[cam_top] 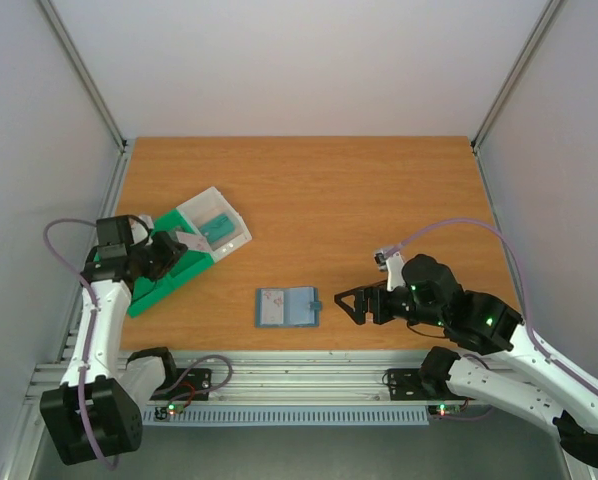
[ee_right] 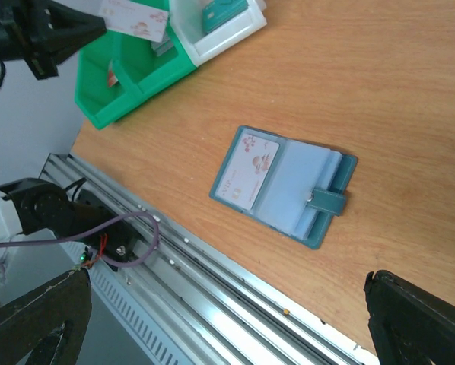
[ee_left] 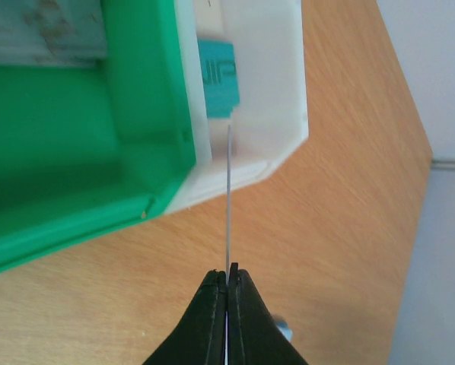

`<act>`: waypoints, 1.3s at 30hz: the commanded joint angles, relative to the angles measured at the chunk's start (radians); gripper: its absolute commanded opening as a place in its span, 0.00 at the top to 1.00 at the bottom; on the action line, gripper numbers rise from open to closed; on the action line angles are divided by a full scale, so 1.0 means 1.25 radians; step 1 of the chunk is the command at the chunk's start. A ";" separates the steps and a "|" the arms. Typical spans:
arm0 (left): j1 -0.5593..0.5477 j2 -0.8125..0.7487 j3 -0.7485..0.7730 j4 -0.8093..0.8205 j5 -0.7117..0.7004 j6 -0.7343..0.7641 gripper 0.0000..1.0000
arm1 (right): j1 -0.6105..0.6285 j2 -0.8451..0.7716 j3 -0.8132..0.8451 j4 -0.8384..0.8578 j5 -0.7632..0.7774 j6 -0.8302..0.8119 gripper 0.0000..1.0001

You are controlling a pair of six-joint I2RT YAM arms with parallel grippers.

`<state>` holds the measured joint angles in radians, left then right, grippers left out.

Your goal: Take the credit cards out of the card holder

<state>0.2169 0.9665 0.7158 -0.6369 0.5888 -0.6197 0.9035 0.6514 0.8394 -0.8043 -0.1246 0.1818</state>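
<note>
**1. Left gripper (ee_left: 227, 277).** The jaws are pressed together, pinching one whitish card (ee_right: 136, 19) by its edge.
- The left wrist view shows this card edge-on, as a thin straight line. Its flat faces therefore lie against the finger pads. This grip suits a stiff, thin plastic sheet that offers no other purchase.
- The card hangs over the place where the green tray (ee_left: 60, 152) meets the clear box (ee_left: 277, 91). It appears to touch neither.
- The position suggests a drop-off. Which compartment is meant cannot be told.
- The box has pale, translucent walls and holds a teal block (ee_left: 216, 76). The tray is glossy moulded plastic.

**2. Right gripper (cam_top: 347, 305).** The jaws are spread wide and hold nothing.
- It hovers high, just beside the clasp edge of the card holder (ee_right: 296, 194). It is probably placed there to steady the holder or to draw the next card.

**3. Card holder.** It lies opened flat on the wood-grain table (cam_top: 379, 190), between the two arms and near the front edge.
- The cover is matte slate-blue with rounded corners.
- The tab clasp (ee_right: 326, 201) projects toward the right gripper.
- A second card (ee_right: 250, 167), whitish with pink-red print, sits in the leaf farther from that gripper.
- Extraction is judged incomplete.
</note>
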 commanded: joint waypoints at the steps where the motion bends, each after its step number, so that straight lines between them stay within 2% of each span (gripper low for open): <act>1: 0.016 0.020 0.056 0.000 -0.118 0.018 1.00 | 0.004 0.014 -0.013 0.027 -0.002 0.003 0.01; 14: 0.023 0.083 0.083 0.065 -0.292 0.024 1.00 | 0.004 0.079 0.008 0.023 0.000 -0.032 0.02; 39: 0.023 0.221 0.058 0.241 -0.285 0.006 1.00 | 0.004 0.116 0.022 0.023 0.019 -0.059 0.01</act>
<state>0.2409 1.2209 0.7906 -0.4301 0.2382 -0.6010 0.9035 0.7937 0.8295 -0.7784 -0.1238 0.1337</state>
